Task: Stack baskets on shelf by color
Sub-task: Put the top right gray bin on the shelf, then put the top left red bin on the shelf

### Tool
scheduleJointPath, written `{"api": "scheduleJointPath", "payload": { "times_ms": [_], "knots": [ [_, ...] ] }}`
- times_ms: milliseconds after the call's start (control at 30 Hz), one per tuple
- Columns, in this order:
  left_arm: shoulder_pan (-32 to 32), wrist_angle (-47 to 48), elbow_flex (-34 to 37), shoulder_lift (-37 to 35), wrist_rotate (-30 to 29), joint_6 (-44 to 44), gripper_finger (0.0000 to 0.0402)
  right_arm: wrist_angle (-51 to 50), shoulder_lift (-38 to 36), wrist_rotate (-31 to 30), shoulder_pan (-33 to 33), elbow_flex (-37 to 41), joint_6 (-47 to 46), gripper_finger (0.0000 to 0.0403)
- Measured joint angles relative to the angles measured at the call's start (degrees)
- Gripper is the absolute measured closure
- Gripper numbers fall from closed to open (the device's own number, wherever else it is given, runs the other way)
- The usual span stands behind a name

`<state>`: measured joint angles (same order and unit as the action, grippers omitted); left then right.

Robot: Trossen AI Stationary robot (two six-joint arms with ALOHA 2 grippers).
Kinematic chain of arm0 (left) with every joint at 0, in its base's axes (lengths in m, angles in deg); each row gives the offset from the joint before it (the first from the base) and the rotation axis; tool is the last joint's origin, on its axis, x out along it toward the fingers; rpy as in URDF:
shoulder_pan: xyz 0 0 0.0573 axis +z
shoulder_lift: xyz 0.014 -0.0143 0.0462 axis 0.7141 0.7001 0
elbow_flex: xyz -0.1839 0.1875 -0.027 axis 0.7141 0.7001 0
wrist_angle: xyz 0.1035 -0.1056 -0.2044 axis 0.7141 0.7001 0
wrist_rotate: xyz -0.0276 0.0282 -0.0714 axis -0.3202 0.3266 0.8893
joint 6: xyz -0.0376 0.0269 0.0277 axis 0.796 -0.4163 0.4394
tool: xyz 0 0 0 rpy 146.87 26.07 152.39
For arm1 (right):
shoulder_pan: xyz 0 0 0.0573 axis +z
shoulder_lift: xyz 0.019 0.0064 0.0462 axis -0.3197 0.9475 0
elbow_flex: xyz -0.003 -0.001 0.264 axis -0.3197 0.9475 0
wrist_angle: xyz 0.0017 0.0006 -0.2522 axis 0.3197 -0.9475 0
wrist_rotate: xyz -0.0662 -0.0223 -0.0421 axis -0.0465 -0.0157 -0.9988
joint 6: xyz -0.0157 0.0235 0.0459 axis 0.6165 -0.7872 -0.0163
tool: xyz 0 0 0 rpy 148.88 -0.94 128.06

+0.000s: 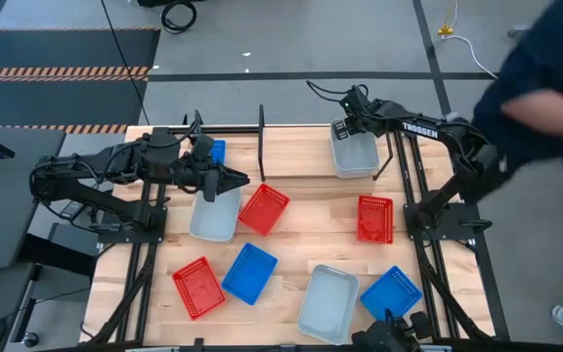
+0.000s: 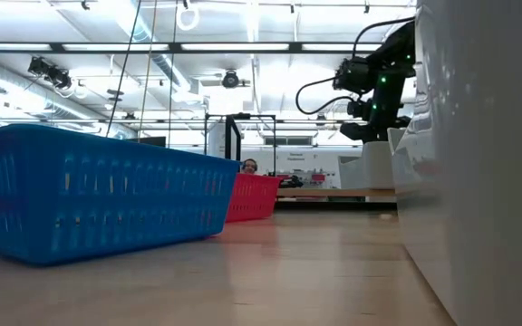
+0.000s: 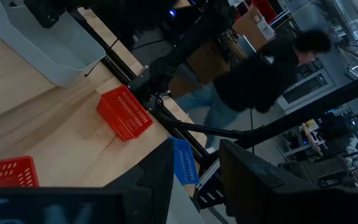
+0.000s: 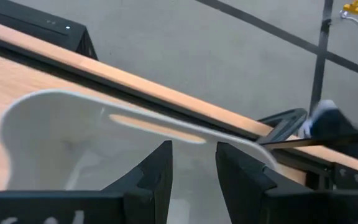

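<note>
Three pale baskets show in the high view: one under my left gripper (image 1: 215, 213), one at the far side under my right gripper (image 1: 353, 156), one near the front (image 1: 325, 303). Red baskets (image 1: 263, 209), (image 1: 375, 218), (image 1: 197, 286) and blue ones (image 1: 249, 272), (image 1: 391, 291) lie flat on the wooden top; a third blue one (image 1: 215, 152) sits behind my left arm. The black shelf rail (image 1: 262, 137) stands at the far side. My left gripper (image 1: 238, 181) is over the left pale basket's far right corner. My right gripper (image 1: 343, 128) is at the far basket's far rim. My left gripper (image 3: 194, 186) has nothing between its two fingers, high over the basket's far right corner; the fingers come in slanting from the table's left. The basket's bottom looks to be on the table. My right gripper (image 4: 193, 171) is part open at the far short wall of the pale basket just below its rim (image 4: 185, 134), beside the handle slot (image 4: 142, 123). Both fingers are on the inner side of that wall, coming from above.
A person in dark clothes (image 1: 545, 78) leans in past the table's far right corner, also seen in the left wrist view (image 3: 260, 68). In the low view a blue basket (image 2: 89, 190) and a pale wall (image 2: 478, 163) stand close to the camera.
</note>
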<state>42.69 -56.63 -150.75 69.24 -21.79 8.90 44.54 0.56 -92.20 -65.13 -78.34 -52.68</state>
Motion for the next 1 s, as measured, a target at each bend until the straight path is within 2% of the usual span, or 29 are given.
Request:
{"api": "scheduleJointPath", "payload": {
  "times_ms": [167, 400, 667, 1000],
  "knots": [
    [0.0, 0.0, 0.0, 0.0, 0.0, 0.2, 0.0267, 0.0, 0.1, -1.0, -2.0, 0.2, 0.8, 0.0275],
    [0.0, 0.0, 0.0, 0.0, 0.0, 0.3, 0.0267, 0.9, 0.3, 1.2, -4.2, 0.3, -0.5, 0.0275],
    [0.0, 0.0, 0.0, 0.0, 0.0, 0.3, 0.0267, 2.1, 0.2, 3.7, -3.2, 0.2, -0.6, 0.0275],
    [0.0, -0.1, 0.0, 0.0, 0.0, 0.3, 0.0267, 0.7, 0.1, 5.7, 0.7, -5.7, 9.4, 0.0274]
  ]
}}
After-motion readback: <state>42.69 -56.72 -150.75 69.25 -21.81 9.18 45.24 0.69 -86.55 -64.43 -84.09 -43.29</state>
